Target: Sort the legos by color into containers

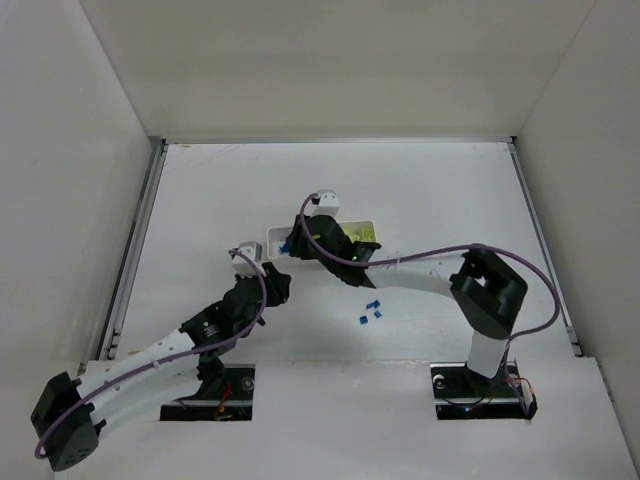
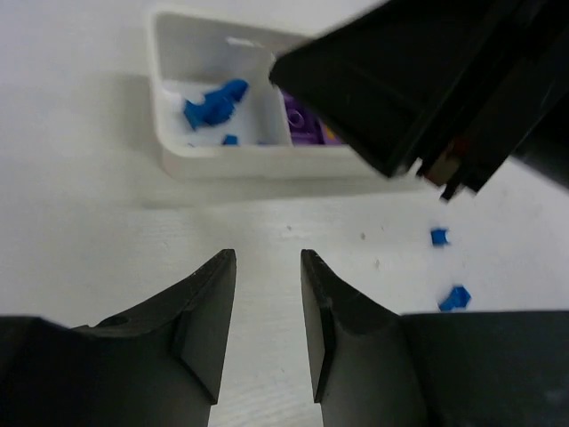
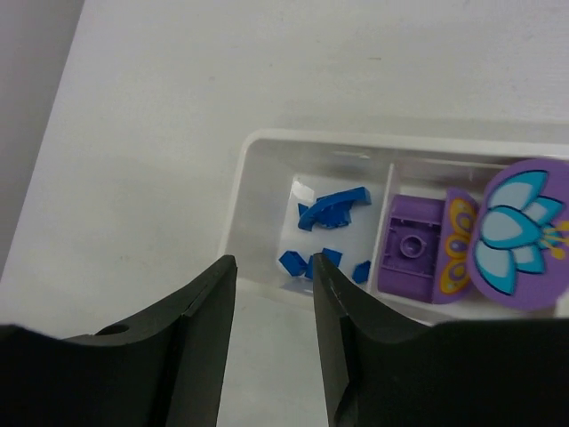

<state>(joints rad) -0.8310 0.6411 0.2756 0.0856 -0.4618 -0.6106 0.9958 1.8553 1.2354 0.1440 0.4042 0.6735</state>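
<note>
The white tray lies mid-table, partly under my right arm. In the right wrist view its left compartment holds several blue legos; the middle one holds a purple brick and a purple round flower-print piece. Lime-yellow legos show at the tray's right end. Three loose blue legos lie on the table in front of the tray; two show in the left wrist view. My right gripper is open and empty over the near rim of the blue compartment. My left gripper is open and empty, just in front of the tray.
My right arm crosses over the tray's middle and right parts, its gripper close beside my left gripper. White walls enclose the table on the left, back and right. A metal rail runs along the left edge.
</note>
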